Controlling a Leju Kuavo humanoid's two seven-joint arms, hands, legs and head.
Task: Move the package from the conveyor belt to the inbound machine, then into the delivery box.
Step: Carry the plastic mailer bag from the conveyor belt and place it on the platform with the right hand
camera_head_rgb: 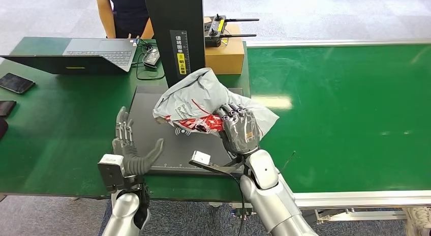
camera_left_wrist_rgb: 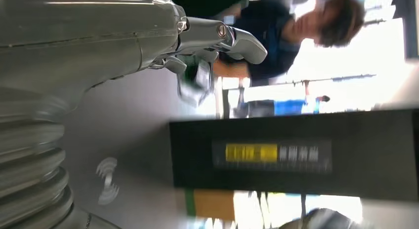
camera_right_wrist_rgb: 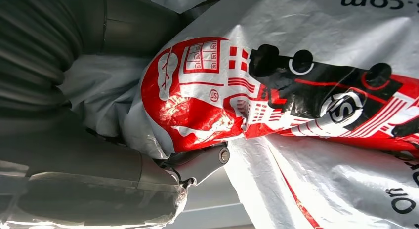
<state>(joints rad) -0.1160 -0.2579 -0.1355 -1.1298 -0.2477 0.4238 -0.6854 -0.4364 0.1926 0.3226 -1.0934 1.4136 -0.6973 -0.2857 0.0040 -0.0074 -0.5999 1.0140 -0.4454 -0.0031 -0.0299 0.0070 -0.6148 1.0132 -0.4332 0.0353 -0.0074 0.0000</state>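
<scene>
Right hand: the right hand (camera_head_rgb: pixel 240 130) grips the package (camera_head_rgb: pixel 203 96) at the edge nearest the robot, fingers curled into the crumpled film; the right wrist view shows the thumb (camera_right_wrist_rgb: pixel 197 162) pressed up under the red print.
Left hand: the left hand (camera_head_rgb: pixel 129 147) holds nothing, its fingers spread and upright, standing at the inbound machine's near left corner, well apart from the package.
Package position: it sits over the dark scan plate (camera_head_rgb: pixel 147 126) of the inbound machine, just ahead of the right hand and in front of the black upright column (camera_head_rgb: pixel 175 35). Whether it rests fully on the plate or hangs partly lifted cannot be told.
Step in hand (judged): presenting the package at the inbound machine, before the transfer to the delivery box.
Doing it well (judged): keep the grip on bunched film rather than on a loose flap, which could slip; lower the bag flat onto the plate, near the wave symbol (camera_head_rgb: pixel 182 130); avoid dragging it against the column.
Package appearance: a soft grey-white plastic mailer bag, heavily wrinkled and puffed, printed with a red and black graphic and dark lettering; glossy, limp, likely to sag when lifted.
Conveyor belt: the green belt (camera_head_rgb: pixel 350 104) lies to the right of the right hand.
</scene>
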